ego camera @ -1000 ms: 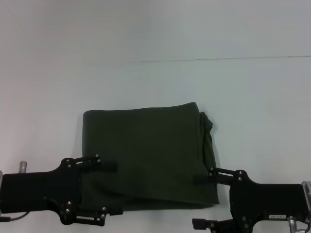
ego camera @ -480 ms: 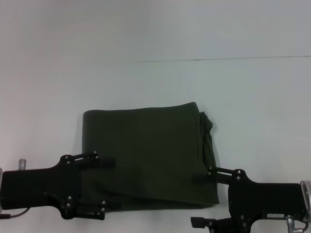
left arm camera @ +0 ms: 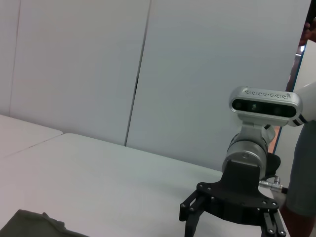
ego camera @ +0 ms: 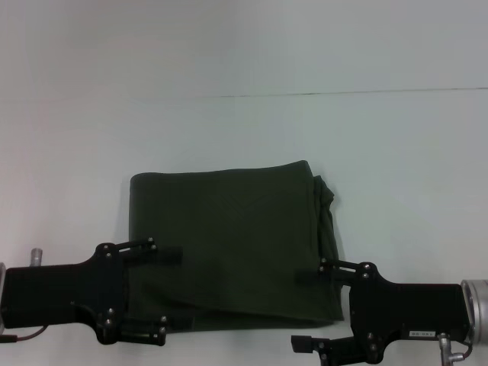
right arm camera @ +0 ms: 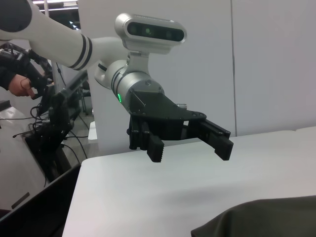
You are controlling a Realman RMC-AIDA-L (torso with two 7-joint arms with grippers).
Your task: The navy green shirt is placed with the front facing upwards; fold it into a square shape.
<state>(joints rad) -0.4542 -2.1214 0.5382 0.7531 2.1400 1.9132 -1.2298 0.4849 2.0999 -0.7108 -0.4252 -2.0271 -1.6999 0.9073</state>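
Note:
The navy green shirt [ego camera: 229,236] lies folded into a rough square in the middle of the white table, plain green side up, with layered edges along its right side. My left gripper [ego camera: 169,293] hovers open over the shirt's near left corner, nothing between its fingers. Over the near right corner my right gripper [ego camera: 303,310] is open too. The right wrist view shows the left gripper [right arm camera: 190,148] open above the table, with a corner of the shirt [right arm camera: 261,217] below. In the left wrist view the right gripper [left arm camera: 232,219] appears open beside a shirt corner [left arm camera: 34,224].
A thin seam [ego camera: 343,93] crosses the white table [ego camera: 396,168] behind the shirt. Pale wall panels [left arm camera: 148,74] stand beyond the table. Off the table's left side are cables, equipment and a person's hand [right arm camera: 22,86].
My right gripper has shifted a little to the left along the shirt's near edge. The left gripper has barely moved. The shirt lies as before.

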